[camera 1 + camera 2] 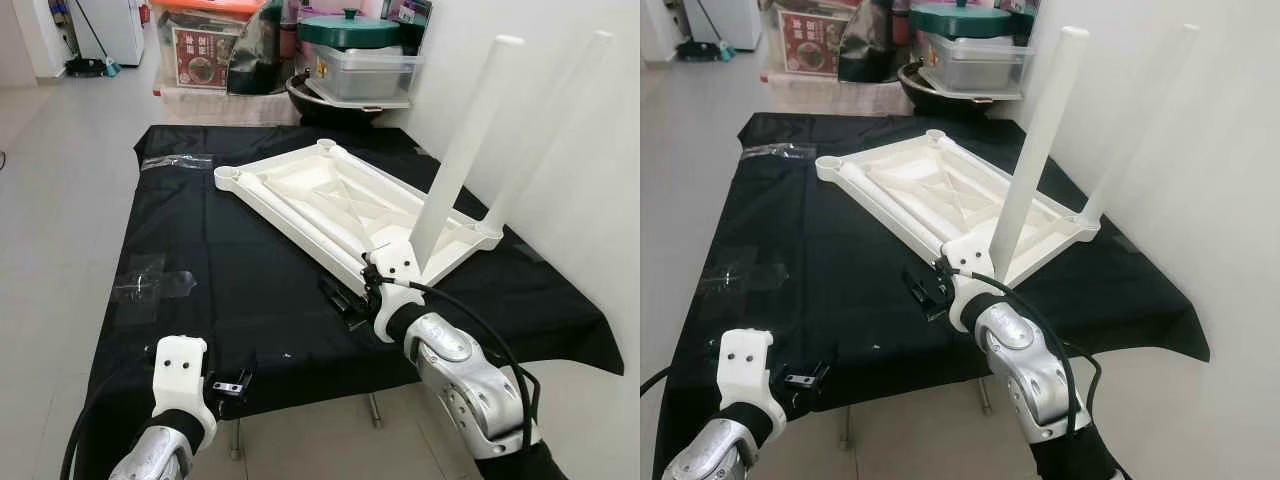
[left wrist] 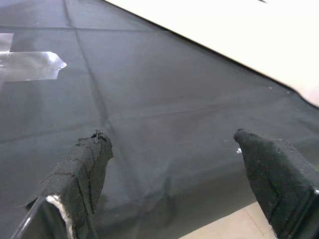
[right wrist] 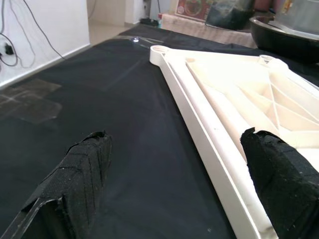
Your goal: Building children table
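Left eye view gives me the desk [image 1: 200, 290] under its black cloth, with the white children's table top [image 1: 330, 200] lying upside down on it, toward the right and far side. Two white legs [image 1: 465, 150] stand upright in its near-right corner sockets, next to the wall. My right end effector [image 1: 345, 300] sits low at the near edge of the table top, just beside the closer leg's corner. My left end effector [image 1: 232, 385] hovers at the desk's near edge, well apart from the table top. Clear tape patches [image 1: 150, 285] lie on the cloth at left. Bins and a green-lidded container [image 1: 350, 30] stand behind the desk.

Left wrist view looks along the left fingers [image 2: 79, 174], which I see spread wide over bare black cloth, gripping nothing; a tape patch [image 2: 30, 64] shines further off.

Right wrist view shows the right fingers [image 3: 75, 179] spread apart too, one over the cloth, the other [image 3: 284, 174] over the table top's ribbed underside [image 3: 239, 94], holding nothing.
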Robot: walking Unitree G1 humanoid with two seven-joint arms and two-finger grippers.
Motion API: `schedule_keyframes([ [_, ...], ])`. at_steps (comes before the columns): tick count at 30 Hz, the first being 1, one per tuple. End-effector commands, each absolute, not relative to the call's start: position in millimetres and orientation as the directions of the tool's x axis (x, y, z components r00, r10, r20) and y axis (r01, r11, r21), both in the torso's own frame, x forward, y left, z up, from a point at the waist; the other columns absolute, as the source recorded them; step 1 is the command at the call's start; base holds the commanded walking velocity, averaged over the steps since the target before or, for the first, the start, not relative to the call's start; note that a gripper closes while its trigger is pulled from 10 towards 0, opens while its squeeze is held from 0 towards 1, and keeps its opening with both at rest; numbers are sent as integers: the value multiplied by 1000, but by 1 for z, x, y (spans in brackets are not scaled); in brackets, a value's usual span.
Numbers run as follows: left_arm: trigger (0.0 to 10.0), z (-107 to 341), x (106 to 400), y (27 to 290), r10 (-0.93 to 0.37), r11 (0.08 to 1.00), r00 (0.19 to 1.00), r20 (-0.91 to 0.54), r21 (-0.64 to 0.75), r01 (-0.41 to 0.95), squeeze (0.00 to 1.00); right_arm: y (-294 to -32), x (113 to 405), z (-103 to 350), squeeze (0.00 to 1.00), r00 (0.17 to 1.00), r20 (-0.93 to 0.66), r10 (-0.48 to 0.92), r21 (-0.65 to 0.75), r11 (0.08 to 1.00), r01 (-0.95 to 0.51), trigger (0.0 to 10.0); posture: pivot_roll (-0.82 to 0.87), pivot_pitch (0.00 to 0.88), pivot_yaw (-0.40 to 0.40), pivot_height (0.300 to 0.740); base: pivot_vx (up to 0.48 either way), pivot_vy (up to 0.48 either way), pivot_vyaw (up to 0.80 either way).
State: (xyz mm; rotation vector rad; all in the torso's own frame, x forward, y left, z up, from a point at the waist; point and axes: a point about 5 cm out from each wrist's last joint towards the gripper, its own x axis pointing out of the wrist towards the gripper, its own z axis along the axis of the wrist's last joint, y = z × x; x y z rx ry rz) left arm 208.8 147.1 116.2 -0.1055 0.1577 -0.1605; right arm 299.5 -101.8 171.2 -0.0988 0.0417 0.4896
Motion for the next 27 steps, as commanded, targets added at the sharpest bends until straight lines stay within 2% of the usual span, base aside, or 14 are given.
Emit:
schedule_keyframes([
  [1, 10000, 116, 211, 145, -155, 985, 978, -137, -104, 141, 0, -100, 301, 171, 0, 879, -54, 474, -87, 874, -477, 10000, 114, 0, -107, 740, 0, 0, 0],
  [9, 10000, 117, 207, 150, -105, 993, 986, -132, -76, 96, 0, -105, 294, 166, 0, 896, -39, 443, -116, 888, -444, 10000, 102, 0, -89, 740, 0, 0, 0],
  [12, 10000, 118, 206, 151, -108, 993, 986, -130, -61, 101, 0, -108, 290, 165, 0, 909, -41, 415, -113, 902, -417, 10000, 94, 0, -88, 740, 0, 0, 569],
  [16, 10000, 117, 206, 150, -134, 991, 982, -133, -43, 130, 0, -116, 282, 168, 0, 936, -47, 348, -79, 933, -350, 10000, 48, 0, -68, 740, 0, 0, 0],
  [21, 10000, 118, 211, 146, -167, 986, 978, -123, -17, 166, 0, -131, 261, 160, 0, 963, -107, 246, -129, 957, -259, 10000, 17, 0, -46, 740, 0, 0, 0],
  [22, 10000, 117, 212, 145, -180, 984, 976, -124, -10, 180, 0, -139, 253, 149, 0, 958, -198, 209, -144, 960, -240, 10000, 5, 0, -40, 740, 0, 0, 0],
  [24, 10000, 117, 212, 144, -182, 983, 975, -124, -10, 182, 0, -140, 252, 146, 0, 954, -220, 204, -143, 961, -239, 10000, 5, 0, -40, 740, 0, 0, 0],
  [27, 10000, 117, 213, 145, -177, 984, 977, -122, 2, 178, 0, -140, 240, 140, 0, 930, -284, 231, -211, 931, -296, 10000, -17, 0, -46, 740, 0, 0, 0],
])
